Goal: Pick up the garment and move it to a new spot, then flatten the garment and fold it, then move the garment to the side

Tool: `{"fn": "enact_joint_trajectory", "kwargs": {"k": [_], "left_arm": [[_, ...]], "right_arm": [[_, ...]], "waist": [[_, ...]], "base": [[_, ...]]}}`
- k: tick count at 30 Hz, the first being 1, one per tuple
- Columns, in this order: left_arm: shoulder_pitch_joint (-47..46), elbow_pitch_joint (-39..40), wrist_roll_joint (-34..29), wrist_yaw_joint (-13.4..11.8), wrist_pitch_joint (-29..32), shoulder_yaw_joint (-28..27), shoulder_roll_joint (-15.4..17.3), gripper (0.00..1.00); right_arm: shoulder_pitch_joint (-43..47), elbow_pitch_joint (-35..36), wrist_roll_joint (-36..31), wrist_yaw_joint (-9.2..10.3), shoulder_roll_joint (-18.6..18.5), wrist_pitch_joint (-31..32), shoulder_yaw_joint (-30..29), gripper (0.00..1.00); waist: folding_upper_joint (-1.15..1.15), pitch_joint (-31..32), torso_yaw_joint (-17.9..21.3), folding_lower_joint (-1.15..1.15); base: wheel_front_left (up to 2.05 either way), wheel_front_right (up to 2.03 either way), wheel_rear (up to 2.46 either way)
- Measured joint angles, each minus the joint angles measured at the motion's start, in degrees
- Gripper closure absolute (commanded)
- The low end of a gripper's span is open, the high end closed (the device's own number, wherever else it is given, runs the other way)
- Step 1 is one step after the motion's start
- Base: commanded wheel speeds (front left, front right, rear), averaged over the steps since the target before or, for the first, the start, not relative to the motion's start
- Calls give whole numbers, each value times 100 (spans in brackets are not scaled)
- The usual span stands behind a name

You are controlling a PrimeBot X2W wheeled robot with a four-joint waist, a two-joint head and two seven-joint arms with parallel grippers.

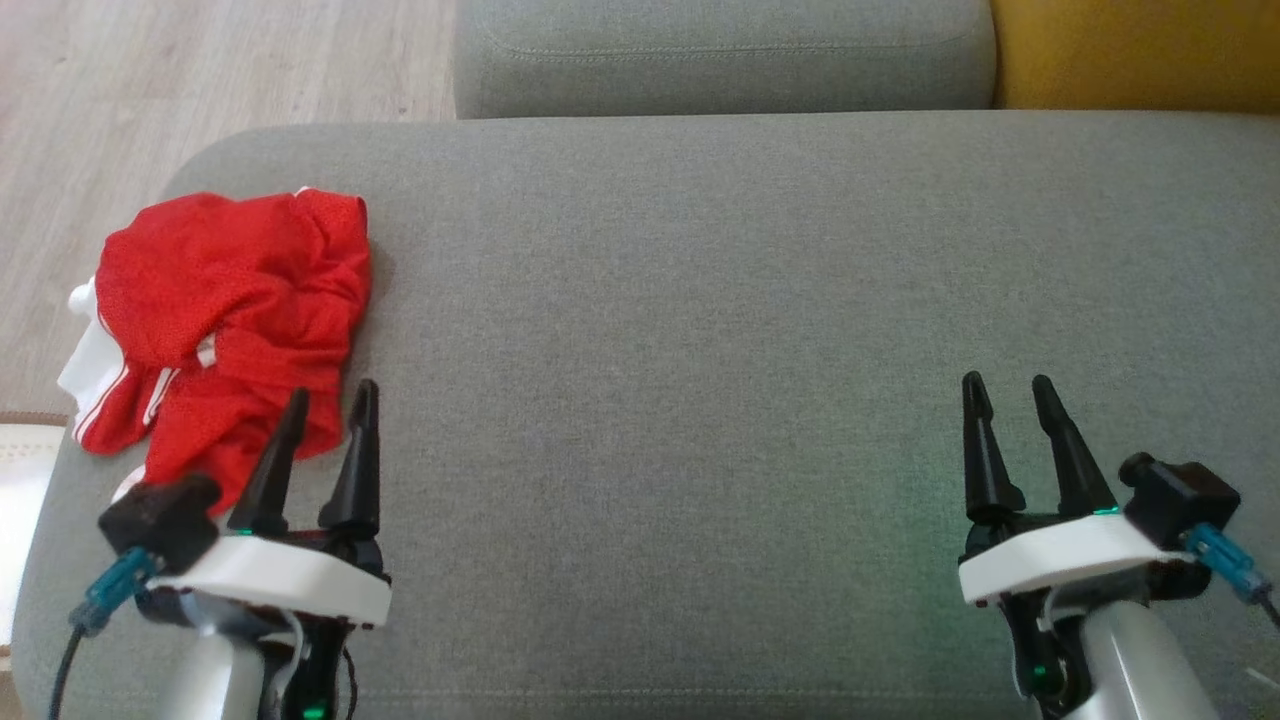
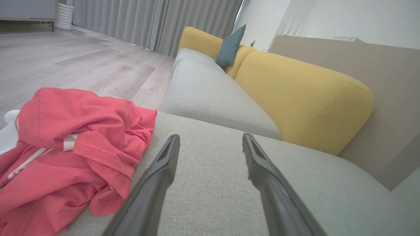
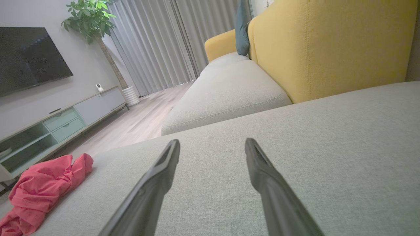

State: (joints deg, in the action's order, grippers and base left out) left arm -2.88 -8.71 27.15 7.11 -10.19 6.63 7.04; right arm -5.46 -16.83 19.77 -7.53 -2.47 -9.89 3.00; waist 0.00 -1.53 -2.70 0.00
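Head view: red garment [image 1: 225, 310], crumpled, is lying at the left end of the grey sofa cushion [image 1: 700, 350], its white-striped edge hanging over the cushion's side. Left claw [image 1: 332, 392] is hovering over the cushion's near left, just beside the garment, fingers spread, empty. Right claw [image 1: 1008, 378] is hovering over the cushion's near right, spread, empty.

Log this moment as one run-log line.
red garment: crumpled, left end of grey sofa cushion | left pincer: open, empty, beside garment | right pincer: open, empty, over bare cushion | task: pickup not yet done
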Motion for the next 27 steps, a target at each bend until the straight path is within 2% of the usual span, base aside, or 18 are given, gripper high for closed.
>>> {"fn": "enact_joint_trajectory", "kwargs": {"k": [19, 27], "left_arm": [[-168, -144, -1211, 2, -313, 467, 186, 0], [-208, -244, -1619, 40, -411, 549, 193, 0]], "right_arm": [[1, -19, -1002, 0, -1, -328, -5, 0], [12, -36, -1180, 0, -1, -432, -103, 0]], "waist": [[0, -126, 18, 0], [0, -145, 20, 0]], "base": [[0, 0, 0], [0, 0, 0]]}}
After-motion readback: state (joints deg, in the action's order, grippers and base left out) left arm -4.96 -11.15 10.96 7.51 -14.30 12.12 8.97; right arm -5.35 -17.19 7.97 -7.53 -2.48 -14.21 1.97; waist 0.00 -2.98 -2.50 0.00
